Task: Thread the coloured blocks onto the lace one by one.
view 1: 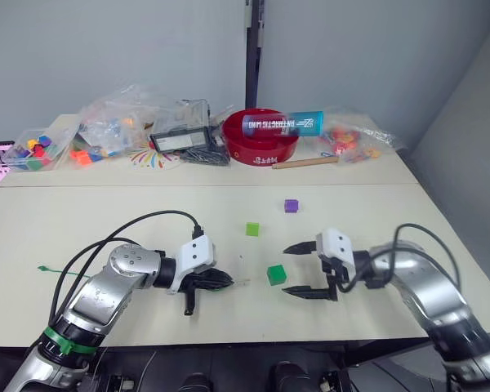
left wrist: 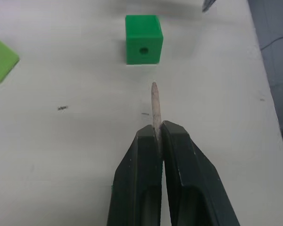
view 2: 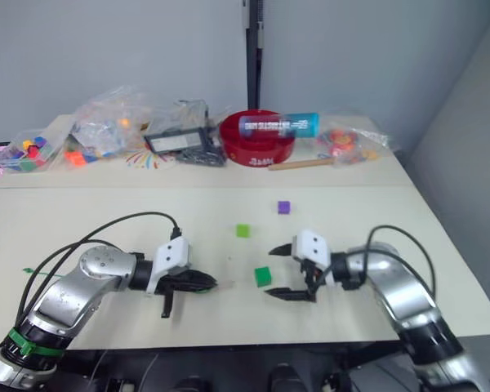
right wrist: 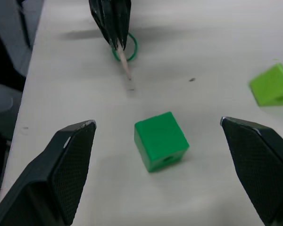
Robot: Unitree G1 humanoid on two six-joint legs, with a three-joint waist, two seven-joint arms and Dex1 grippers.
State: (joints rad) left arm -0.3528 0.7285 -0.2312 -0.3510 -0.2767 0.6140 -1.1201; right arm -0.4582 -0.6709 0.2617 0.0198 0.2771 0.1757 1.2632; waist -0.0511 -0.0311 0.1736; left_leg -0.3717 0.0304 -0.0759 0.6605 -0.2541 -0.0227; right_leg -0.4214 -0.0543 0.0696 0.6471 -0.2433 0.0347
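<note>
My left gripper (view 1: pixel 223 280) is shut on the lace's pale stiff tip (left wrist: pixel 155 106), which sticks out toward a darker green block (left wrist: pixel 143 40) a short way ahead of it. The green lace trails off behind the left arm, and its far end (view 1: pixel 42 268) lies on the table at the left. Open wide, my right gripper (view 1: pixel 285 270) has one finger on each side of that darker green block (right wrist: pixel 161 140) without touching it. A light green block (view 1: pixel 252 229) lies a little farther back. A purple block (view 1: pixel 291 206) sits beyond it.
At the back of the table (view 1: pixel 441 269) stand a red bowl (view 1: pixel 261 143) with a blue tube (view 1: pixel 282 124) on it, a black device (view 1: pixel 180 140), bags of toy pieces (view 1: pixel 114 122), a clear box (view 1: pixel 34 152) and a wooden stick (view 1: pixel 306 162).
</note>
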